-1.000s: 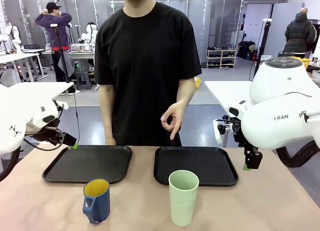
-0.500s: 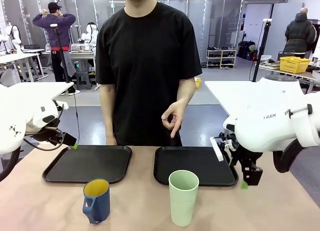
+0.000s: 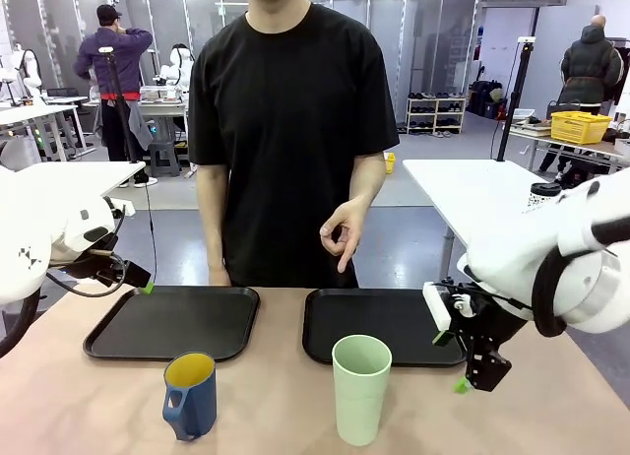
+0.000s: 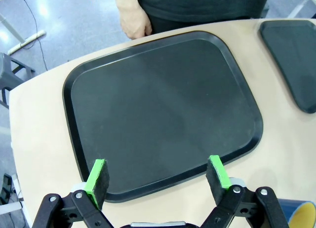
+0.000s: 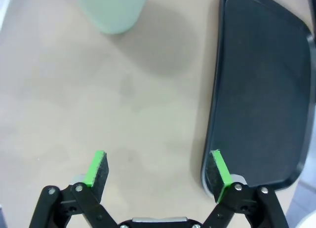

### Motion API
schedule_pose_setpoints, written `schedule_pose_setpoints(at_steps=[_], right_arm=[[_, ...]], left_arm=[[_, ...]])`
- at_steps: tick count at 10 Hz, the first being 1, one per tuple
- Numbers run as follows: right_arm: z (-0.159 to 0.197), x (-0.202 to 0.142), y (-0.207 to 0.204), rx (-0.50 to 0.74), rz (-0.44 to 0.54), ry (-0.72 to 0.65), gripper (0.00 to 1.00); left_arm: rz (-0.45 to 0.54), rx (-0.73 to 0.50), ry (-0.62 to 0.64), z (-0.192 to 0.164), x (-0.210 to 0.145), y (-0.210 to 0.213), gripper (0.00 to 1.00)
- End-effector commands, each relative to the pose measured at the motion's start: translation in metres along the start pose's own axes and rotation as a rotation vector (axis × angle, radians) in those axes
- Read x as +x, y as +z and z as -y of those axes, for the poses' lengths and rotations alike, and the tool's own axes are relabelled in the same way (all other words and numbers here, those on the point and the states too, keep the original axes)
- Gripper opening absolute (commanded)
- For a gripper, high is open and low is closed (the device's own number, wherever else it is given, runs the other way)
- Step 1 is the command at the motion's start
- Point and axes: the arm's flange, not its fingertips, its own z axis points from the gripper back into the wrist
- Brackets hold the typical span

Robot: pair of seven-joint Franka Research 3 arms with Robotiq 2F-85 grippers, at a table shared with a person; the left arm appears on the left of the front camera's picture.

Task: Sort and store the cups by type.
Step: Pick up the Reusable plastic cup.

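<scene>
A pale green tumbler [image 3: 361,389] stands on the worktop [image 3: 276,416], near but clear of the right fingers [image 5: 98,169], which hang open beside the right tray [image 3: 384,322], while a blue mug [image 3: 190,395] with yellow inside stands apart from the open left fingers [image 4: 97,174] above the left tray [image 3: 172,320].

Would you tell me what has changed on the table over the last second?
The right gripper swung down and inward, toward the green tumbler, its fingers open and empty. The left gripper, the tumbler, the blue mug, the left tray and the right tray stayed put.
</scene>
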Motion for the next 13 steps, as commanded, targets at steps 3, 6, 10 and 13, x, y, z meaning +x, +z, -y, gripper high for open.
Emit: schedule_pose_setpoints(at_steps=[3, 6, 10, 13], right_arm=[[-0.019, -0.053, -0.027, 0.053, 0.36, 0.055, 1.0], [-0.007, -0.073, -0.042, 0.113, 0.645, 0.058, 1.0], [0.006, -0.081, -0.059, 0.103, 0.749, -0.034, 1.0], [0.017, -0.079, -0.064, 0.071, 0.809, -0.061, 1.0]], left_arm=[[0.003, 0.0, -0.001, 0.0, 0.001, 0.001, 1.0], [0.003, 0.0, -0.001, 0.0, 0.001, 0.001, 1.0], [0.003, 0.0, -0.001, 0.0, 0.001, 0.001, 1.0], [0.003, 0.0, -0.001, 0.0, 0.001, 0.001, 1.0]])
